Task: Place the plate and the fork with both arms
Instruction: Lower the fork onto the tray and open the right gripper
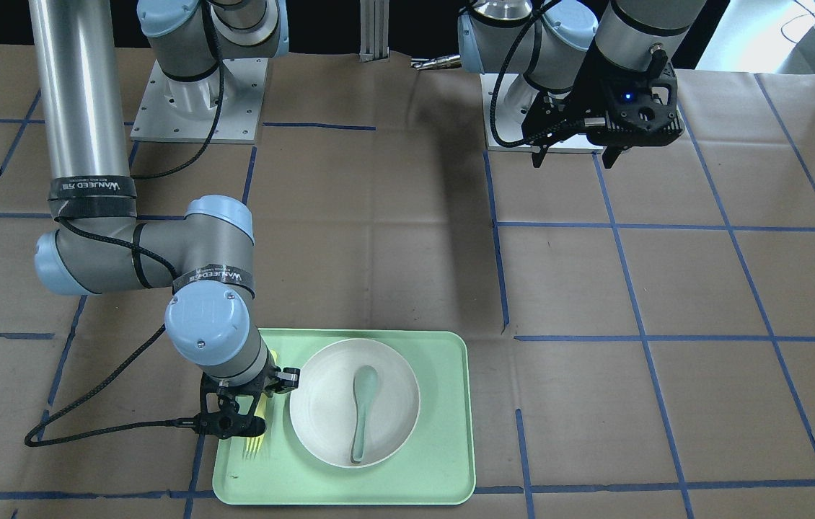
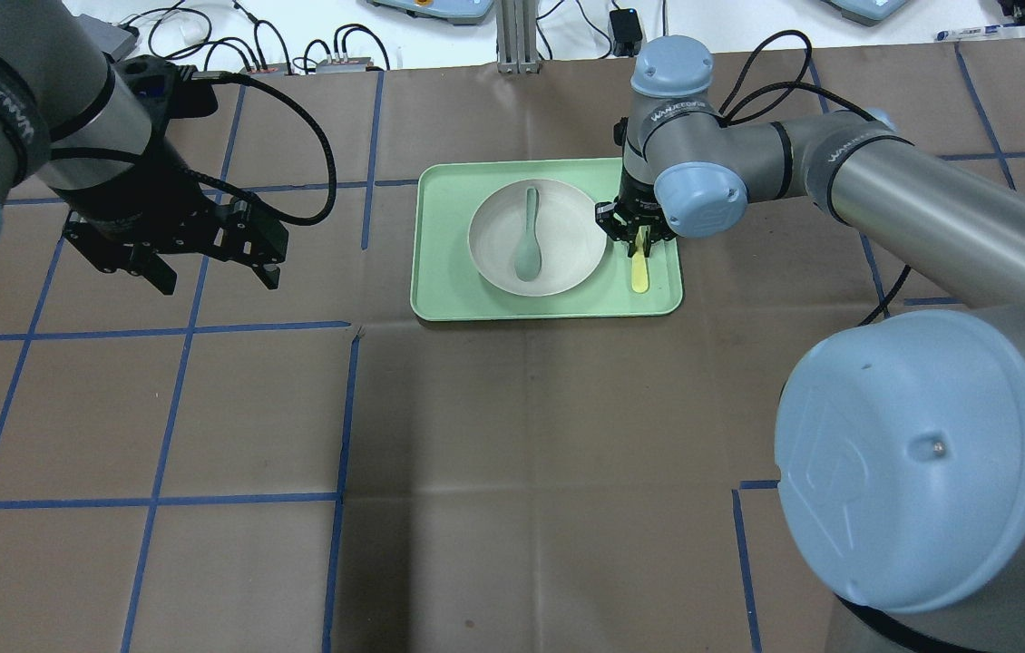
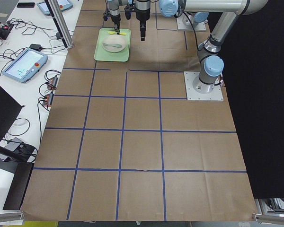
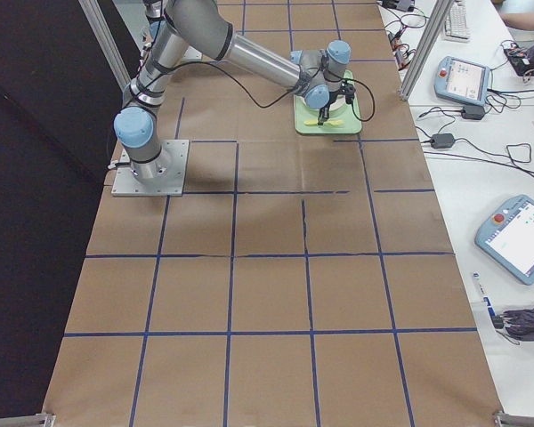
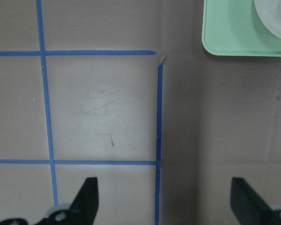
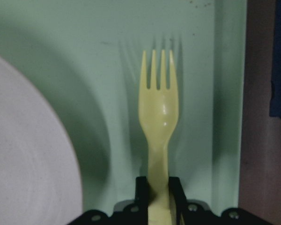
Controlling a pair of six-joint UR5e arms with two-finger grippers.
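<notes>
At the 12 o'clock side of the brown table (image 2: pixel 512 435) in the overhead view, we see a mint-green tray (image 2: pixel 440 299). The off-white plate (image 2: pixel 571 231) is set on it, a little toward the tray's 9 o'clock side. A grey-green spoon (image 2: pixel 527 263) lies in the plate, its bowl toward 6 o'clock.

The pale-yellow fork (image 2: pixel 639 274) is at 3 o'clock of the plate, on the tray's bare strip between the plate's rim and the tray's edge. It lies along the 12-to-6 line, and its handle end shows at 6 o'clock of the right gripper (image 2: pixel 639 238). From the right wrist camera we see that gripper's jaws pinched onto the fork's handle. The tines point away over the green surface, with the plate's rim just beside. We cannot tell whether the fork lies flat on the tray or is held a little clear of it.

The left gripper (image 2: pixel 218 279) hangs above the bare table at the tray's 9 o'clock, well apart from it. Its jaws stand wide apart and hold nothing. Its wrist camera shows blue tape lines (image 5: pixel 44 108) and a corner of the tray.
</notes>
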